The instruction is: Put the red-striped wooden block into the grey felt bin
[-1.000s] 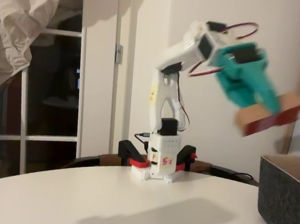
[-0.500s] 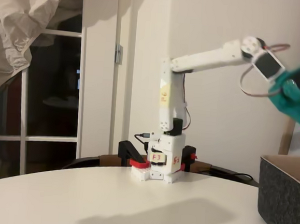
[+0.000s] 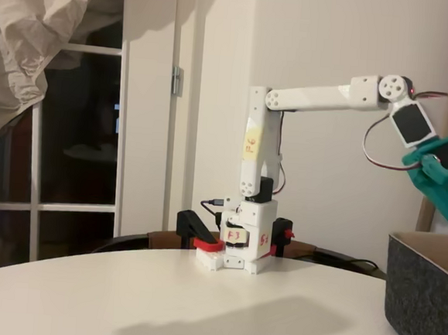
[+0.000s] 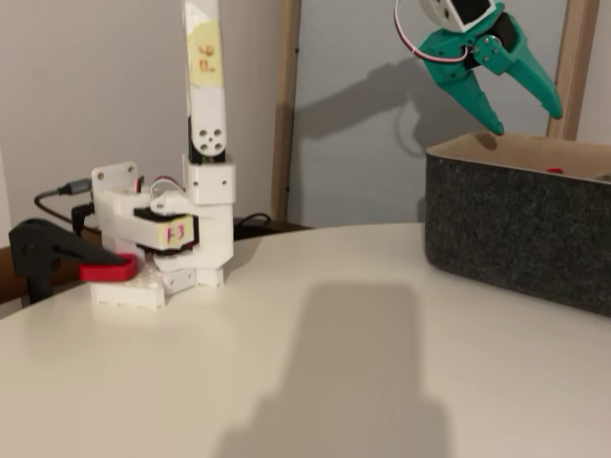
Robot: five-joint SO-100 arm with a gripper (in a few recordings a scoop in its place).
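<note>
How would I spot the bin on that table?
Find the pale round table with the white robot arm clamped at its far edge. At the right, under the arm's open teal fingers, stands the grey felt bin: dark, fuzzy, straight-walled, tan inside.

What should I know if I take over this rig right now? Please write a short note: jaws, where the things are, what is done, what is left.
Gripper: teal, jaws open, holding nothing, hanging above the open top of the grey felt bin.
Bin: on the white table, at the right edge in both fixed views.
Red-striped wooden block: a small red spot shows just over the bin's rim; probably the block lying inside, but too little is visible to be sure.
Done: the drop appears made.
Left: confirm the block is in the bin, then bring the arm back.
</note>
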